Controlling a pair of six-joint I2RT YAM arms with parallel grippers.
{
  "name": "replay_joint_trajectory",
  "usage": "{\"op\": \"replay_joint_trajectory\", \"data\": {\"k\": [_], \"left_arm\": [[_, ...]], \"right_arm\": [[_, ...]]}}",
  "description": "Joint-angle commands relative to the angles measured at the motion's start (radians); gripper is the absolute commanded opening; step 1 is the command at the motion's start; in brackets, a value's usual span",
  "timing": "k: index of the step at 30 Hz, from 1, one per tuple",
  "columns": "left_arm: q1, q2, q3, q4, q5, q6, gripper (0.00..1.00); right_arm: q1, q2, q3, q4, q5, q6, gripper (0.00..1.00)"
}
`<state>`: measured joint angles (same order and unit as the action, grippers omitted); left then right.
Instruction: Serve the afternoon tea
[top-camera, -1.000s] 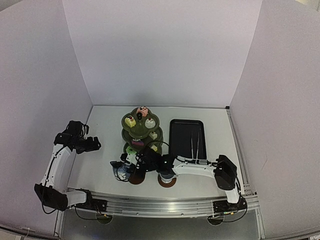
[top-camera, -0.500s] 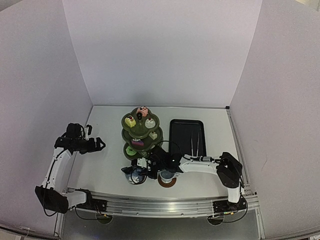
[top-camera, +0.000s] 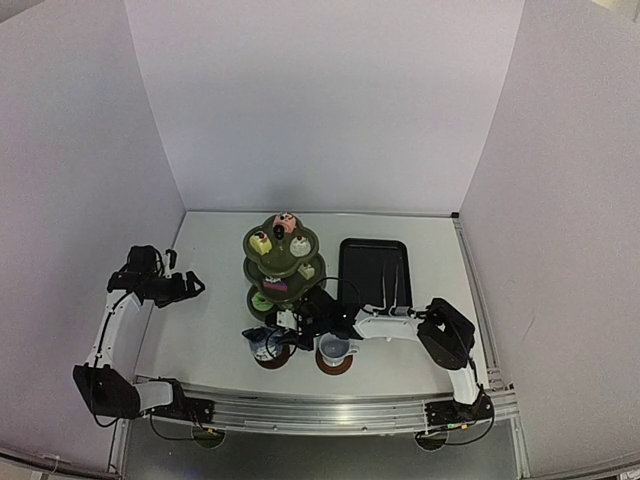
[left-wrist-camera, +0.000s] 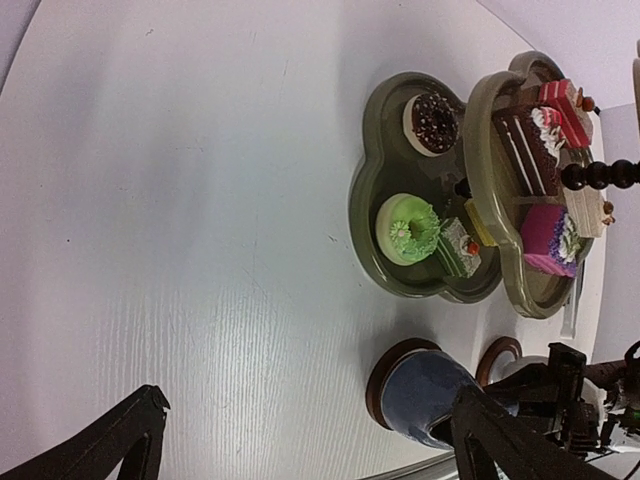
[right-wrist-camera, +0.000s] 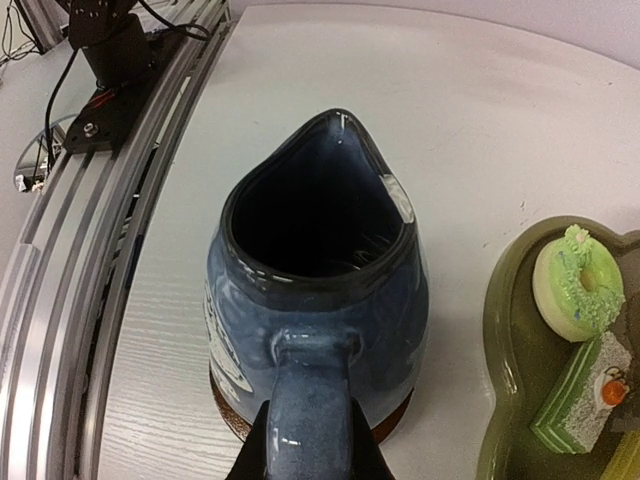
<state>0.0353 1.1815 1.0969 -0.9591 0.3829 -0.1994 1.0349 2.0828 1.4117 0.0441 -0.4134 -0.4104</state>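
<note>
So the right gripper is clamped on the pot, sitting on a coaster; left gripper wide open, holding nothing.

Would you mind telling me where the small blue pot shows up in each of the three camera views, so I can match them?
Top external: blue pot near the front edge, left of centre, in front of the green stand.
Left wrist: pot lower right, on a brown coaster.
Right wrist: pot fills the centre.
Shared landmark: green doughnut cake, bottom tier.
</note>
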Motion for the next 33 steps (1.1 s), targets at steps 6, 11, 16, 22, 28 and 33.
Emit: {"op": "replay_joint_trajectory", "data": {"k": [6, 11, 16, 22, 28, 33], "left_arm": [[0.038, 0.020, 0.016, 0.048, 0.011, 0.024, 1.00], [0.042, 0.035, 0.028, 0.058, 0.010, 0.029, 1.00], [0.047, 0.049, 0.033, 0.074, 0.010, 0.025, 1.00], [0.053, 0.046, 0.038, 0.074, 0.014, 0.023, 1.00], [0.060, 0.037, 0.030, 0.075, 0.014, 0.020, 1.00], [0.062, 0.035, 0.034, 0.071, 0.016, 0.021, 1.00]], "right_arm": [[-0.020, 0.016, 0.030, 0.097, -0.113, -0.044, 0.00], [-0.024, 0.032, 0.028, 0.099, -0.117, -0.051, 0.00], [-0.024, 0.058, 0.047, 0.099, -0.127, -0.045, 0.00], [-0.024, 0.057, 0.020, 0.099, -0.102, -0.064, 0.00], [-0.024, 0.049, -0.003, 0.097, -0.081, -0.093, 0.00], [-0.024, 0.028, -0.032, 0.092, -0.068, -0.125, 0.11]]}}
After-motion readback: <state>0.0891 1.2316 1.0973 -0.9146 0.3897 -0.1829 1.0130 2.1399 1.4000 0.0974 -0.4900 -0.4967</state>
